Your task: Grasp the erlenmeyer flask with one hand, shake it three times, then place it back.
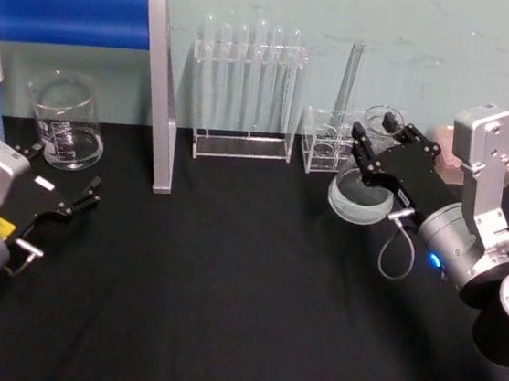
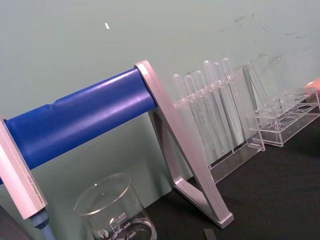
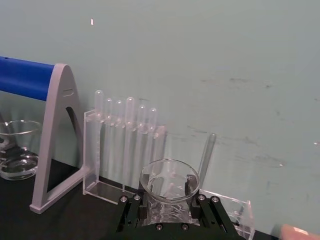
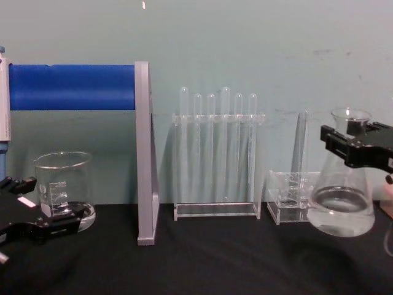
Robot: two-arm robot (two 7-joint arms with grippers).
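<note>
The erlenmeyer flask (image 1: 360, 195), clear glass with a little liquid in its wide base, is at the back right of the black table. My right gripper (image 1: 376, 147) is shut on its neck just under the flared rim. From the chest the flask (image 4: 341, 206) hangs upright in the right gripper (image 4: 356, 144), its base seemingly just above the table. The right wrist view looks down onto the flask's rim (image 3: 169, 181) between the black fingers (image 3: 131, 212). My left gripper (image 1: 60, 201) rests open at the near left, holding nothing.
A glass beaker (image 1: 63, 123) stands at the back left beside a grey stand with a blue roll (image 1: 160, 88). A test tube rack (image 1: 246, 88) and a small clear rack (image 1: 324, 143) line the back wall, close to the flask. A pinkish block (image 1: 444, 143) lies behind the right arm.
</note>
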